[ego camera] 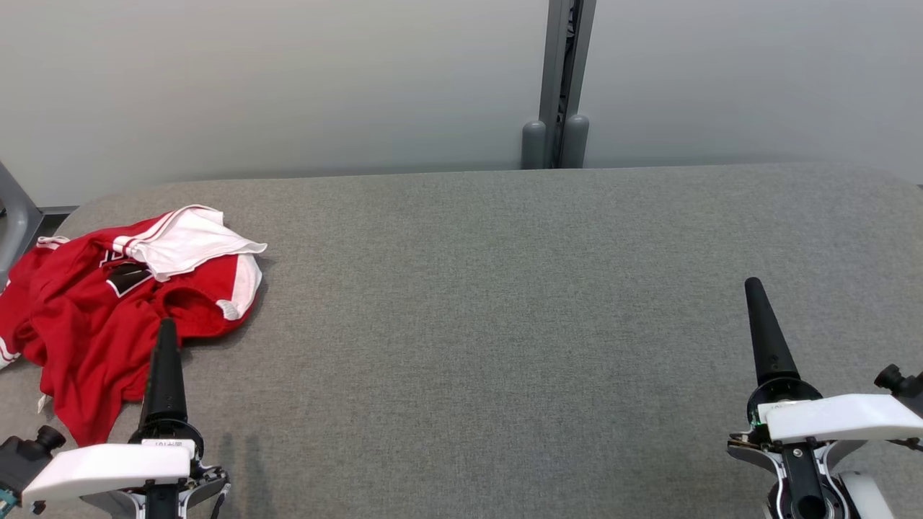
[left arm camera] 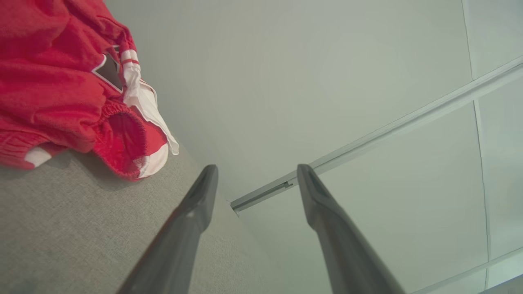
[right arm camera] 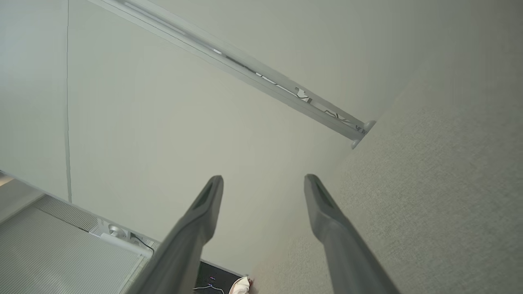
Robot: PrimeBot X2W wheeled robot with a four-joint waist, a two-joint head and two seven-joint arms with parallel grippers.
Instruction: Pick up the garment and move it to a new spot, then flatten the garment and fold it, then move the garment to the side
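A crumpled red garment (ego camera: 94, 317) with white trim and a black patch lies in a heap at the far left of the grey table (ego camera: 490, 303). My left gripper (ego camera: 166, 328) hovers at its near right edge, open and holding nothing. In the left wrist view the garment (left arm camera: 61, 90) lies to the upper left of that gripper (left arm camera: 255, 171), whose two fingers stand apart. My right gripper (ego camera: 753, 287) waits over bare table at the lower right, also open; the right wrist view shows its fingers (right arm camera: 212, 196) spread with nothing between them (right arm camera: 263, 181).
A grey wall stands behind the table, with a vertical grey post (ego camera: 561, 86) at its middle. A grey frame leg (ego camera: 14, 216) shows at the far left edge. The garment reaches the table's left edge.
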